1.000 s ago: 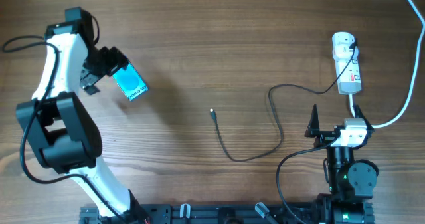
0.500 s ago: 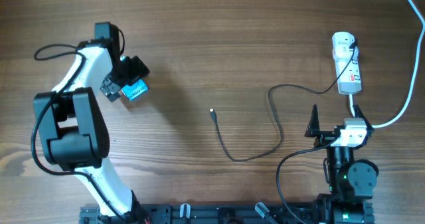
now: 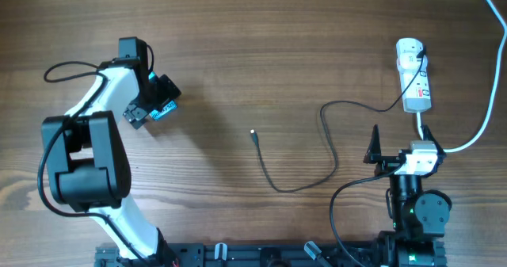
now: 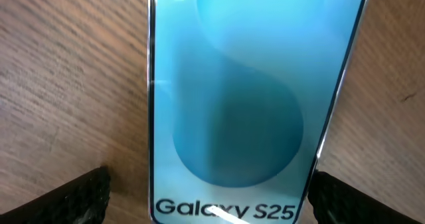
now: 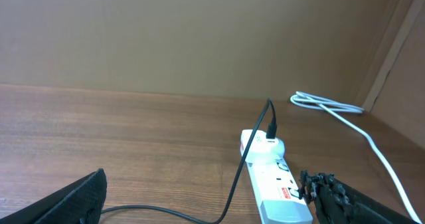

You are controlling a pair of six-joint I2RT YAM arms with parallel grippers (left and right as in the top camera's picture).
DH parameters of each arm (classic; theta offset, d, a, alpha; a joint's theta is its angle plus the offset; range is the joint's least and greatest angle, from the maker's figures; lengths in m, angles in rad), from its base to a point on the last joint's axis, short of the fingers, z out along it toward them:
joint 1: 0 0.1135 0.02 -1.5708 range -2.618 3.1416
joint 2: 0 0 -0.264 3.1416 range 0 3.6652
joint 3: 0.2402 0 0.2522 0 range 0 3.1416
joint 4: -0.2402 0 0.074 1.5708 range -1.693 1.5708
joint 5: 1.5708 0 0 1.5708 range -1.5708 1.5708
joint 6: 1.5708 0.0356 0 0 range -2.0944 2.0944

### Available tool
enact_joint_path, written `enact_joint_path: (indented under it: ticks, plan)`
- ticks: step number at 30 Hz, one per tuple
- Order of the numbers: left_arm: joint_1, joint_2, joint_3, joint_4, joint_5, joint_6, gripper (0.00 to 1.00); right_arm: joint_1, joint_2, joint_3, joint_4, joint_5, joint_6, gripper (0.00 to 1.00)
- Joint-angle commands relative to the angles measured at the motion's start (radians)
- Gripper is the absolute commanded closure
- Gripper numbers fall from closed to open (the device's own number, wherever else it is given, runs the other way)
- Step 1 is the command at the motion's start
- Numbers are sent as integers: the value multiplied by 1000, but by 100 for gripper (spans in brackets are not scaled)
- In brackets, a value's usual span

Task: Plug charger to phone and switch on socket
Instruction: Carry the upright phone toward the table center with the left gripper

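The left gripper (image 3: 156, 102) is clenching the phone (image 3: 164, 109) far left of the socket (image 3: 413, 75). The right gripper (image 3: 398, 144), just below the socket, is idling spread, empty. With the charger (image 3: 279, 189) lying between them, a tilted phone risks missing the connector.

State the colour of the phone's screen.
Light blue-teal with a darker blue rounded shape; the phone shows best in the left wrist view.

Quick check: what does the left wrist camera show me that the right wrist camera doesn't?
Left wrist only: the phone, close up, its screen reading Galaxy S25. Right wrist only: the socket with the charger plugged into its far end, and the thick white cord lying beyond it to the right. Both: the wooden table and dark fingertips at the lower corners of the picture.
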Motion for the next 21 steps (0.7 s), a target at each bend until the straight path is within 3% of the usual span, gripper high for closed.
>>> enact_joint_path:
  ticks: [1, 21]
  plan:
    - [-22, 68, -104, -24, 40, -28, 0, 5, -10, -1, 5, -12, -5, 0]
    - [-121, 68, -116, -178, 37, -13, 0, 5, -10, -1, 5, -12, -5, 0]
